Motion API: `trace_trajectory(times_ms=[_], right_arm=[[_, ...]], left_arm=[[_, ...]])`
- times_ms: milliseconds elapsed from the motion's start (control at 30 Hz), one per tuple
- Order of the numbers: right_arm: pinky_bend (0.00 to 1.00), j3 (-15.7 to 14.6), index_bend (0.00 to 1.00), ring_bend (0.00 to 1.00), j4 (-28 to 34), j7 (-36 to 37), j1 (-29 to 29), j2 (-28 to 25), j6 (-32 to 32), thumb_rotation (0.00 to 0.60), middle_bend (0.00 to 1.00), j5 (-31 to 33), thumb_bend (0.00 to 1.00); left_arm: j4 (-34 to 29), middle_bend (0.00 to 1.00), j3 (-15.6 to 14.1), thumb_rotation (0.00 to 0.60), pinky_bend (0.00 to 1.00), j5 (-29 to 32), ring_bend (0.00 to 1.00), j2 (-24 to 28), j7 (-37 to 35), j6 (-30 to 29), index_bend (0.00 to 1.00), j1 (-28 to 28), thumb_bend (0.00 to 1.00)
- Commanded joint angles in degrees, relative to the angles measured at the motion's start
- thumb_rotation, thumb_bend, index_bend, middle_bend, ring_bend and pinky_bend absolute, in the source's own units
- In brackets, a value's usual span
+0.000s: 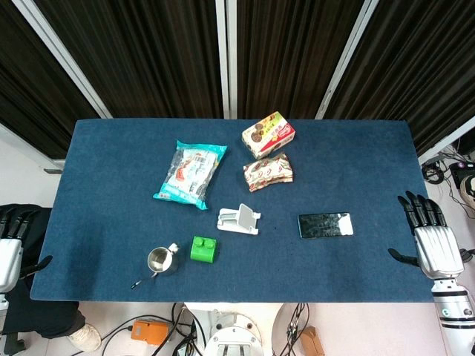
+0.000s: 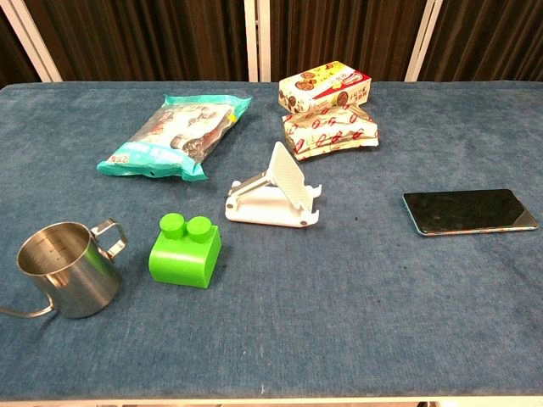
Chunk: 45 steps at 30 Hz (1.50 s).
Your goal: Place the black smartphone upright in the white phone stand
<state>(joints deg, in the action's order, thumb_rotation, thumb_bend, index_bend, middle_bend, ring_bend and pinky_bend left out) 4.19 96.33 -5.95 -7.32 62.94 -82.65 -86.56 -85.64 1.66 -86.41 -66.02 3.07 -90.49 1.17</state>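
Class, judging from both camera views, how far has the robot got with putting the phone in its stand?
Nothing is done yet. The phone lies flat on the table, apart from the empty stand. Neither the left hand nor the right hand holds anything. Picking up, carrying and standing the phone remain.

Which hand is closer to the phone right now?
Right. The right hand hangs off the table edge just beyond the black smartphone; the left hand is off the opposite end.
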Motion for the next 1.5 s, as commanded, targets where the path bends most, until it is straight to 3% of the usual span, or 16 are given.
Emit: trace_trajectory(times_ms=[33,300,433,633,767,1133,1500], right_arm=[[0.11,-0.25,0.0,0.0,0.05,-0.04,-0.32,0.24,1.17,0.6,0.07,0.57,0.11],[0.11,0.54,0.0,0.0,2.5,-3.05,-5.58,0.32,10.86,0.6,0.07,3.91,0.21],[0.11,2.11,0.09,0.0,3.1,-7.25,-10.52,2.16,17.9,0.6,0.07,7.28,0.21],[0.11,3.4,0.18,0.0,2.2,-14.03,-19.34,6.67,31.41,0.6,0.07,16.53,0.27],[0.11,3.52,0.22,0.0,-0.08,-16.33,-23.1,9.87,36.19,0.6,0.07,22.32,0.28],[0.11,2.93,0.28,0.0,-5.06,-17.94,-28.57,14.53,39.43,0.6,0.06,28.81,0.4],[0.1,0.64,0.27,0.0,-5.78,-17.82,-29.8,15.2,38.26,0.6,0.06,29.24,0.4]], left_arm=[[0.32,0.16,-0.1,0.6,0.0,-0.42,0.06,-0.23,-0.42,0.19,0.15,0.1,0.02],[0.35,0.16,-0.34,0.6,0.0,-1.67,0.06,-0.91,-1.42,0.72,0.15,0.69,0.02],[0.33,0.16,-0.38,0.6,0.0,-2.02,0.06,-1.56,-1.43,1.24,0.15,1.12,0.02],[0.02,0.16,-0.57,0.6,0.0,-2.67,0.06,-2.25,-0.72,1.72,0.15,1.6,0.02],[-0.02,0.16,-0.64,0.6,0.0,-2.37,0.06,-2.36,-0.64,1.86,0.15,1.49,0.02],[0.06,0.16,-0.71,0.6,0.0,-1.61,0.06,-2.42,-0.46,2.69,0.15,1.52,0.02],[0.01,0.16,-0.71,0.6,0.0,-0.75,0.06,-2.39,-0.57,3.3,0.15,1.41,0.02]])
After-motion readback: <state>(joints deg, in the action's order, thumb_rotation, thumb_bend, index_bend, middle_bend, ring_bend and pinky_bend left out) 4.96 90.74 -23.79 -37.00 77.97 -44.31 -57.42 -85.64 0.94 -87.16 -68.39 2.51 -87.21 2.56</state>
